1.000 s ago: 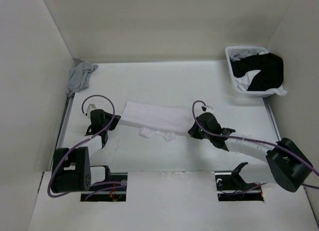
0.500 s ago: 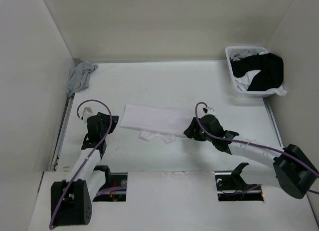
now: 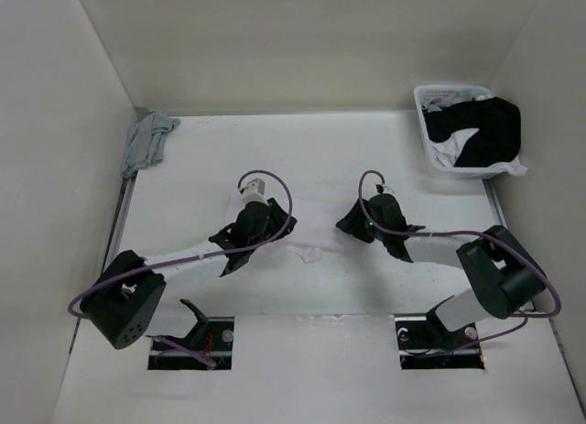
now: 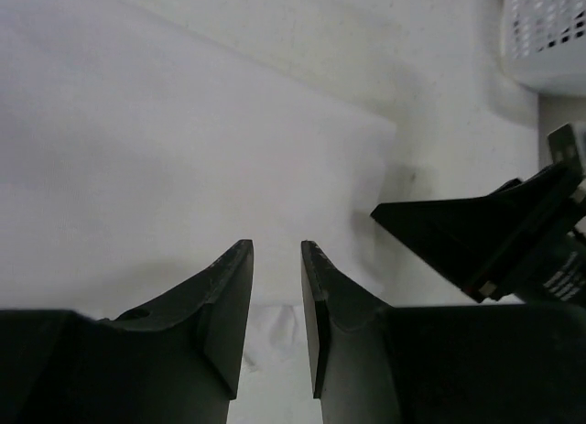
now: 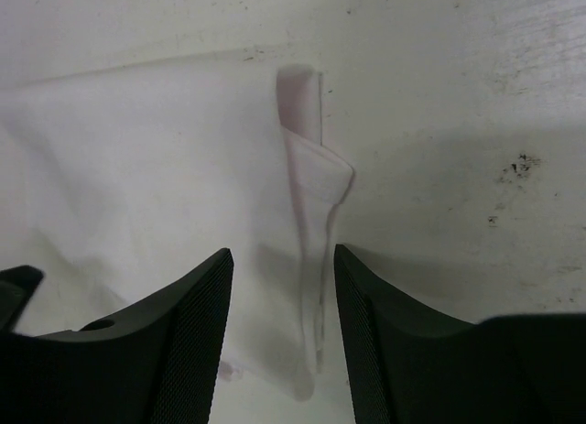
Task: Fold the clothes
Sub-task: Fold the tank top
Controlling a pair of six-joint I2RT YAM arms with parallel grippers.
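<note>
Where the clothes lie: the white top [image 3: 311,224] is spread flat as a folded band on the table [image 3: 366,158], mid-table between the two pincers, with a small bit of fabric poking out toward the near edge.
Left pincer: the left pincer [image 4: 275,259] is released; its fingers [image 4: 229,296] stand a narrow gap apart with nothing between them, raised well above the white fabric [image 4: 183,149].
Left pincer, from above: the left pincer [image 3: 270,224] sits over the left end of the band, pointing toward the right arm.
Right pincer: the right pincer [image 5: 282,255] is released too, jaws wider apart than the left ones.
Between the right jaws: a raised, rolled ridge of the top [image 5: 316,213] runs lengthwise through the gap, closer to the right-hand finger [image 5: 375,332]; whether it touches that finger I cannot tell, and it is not squeezed.
Right pincer, from above: the right pincer [image 3: 348,224] is at the right end of the band.
Pincers to each other: near, facing across the fabric; the left wrist view shows the right pincer [image 4: 485,241] just off the cloth's edge.
Basket: a white basket [image 3: 425,122] stands at the far right corner of the table, holding black garments [image 3: 485,131].
Grey cloth: a crumpled grey cloth [image 3: 148,140] lies in the far left corner, well apart from the top.
</note>
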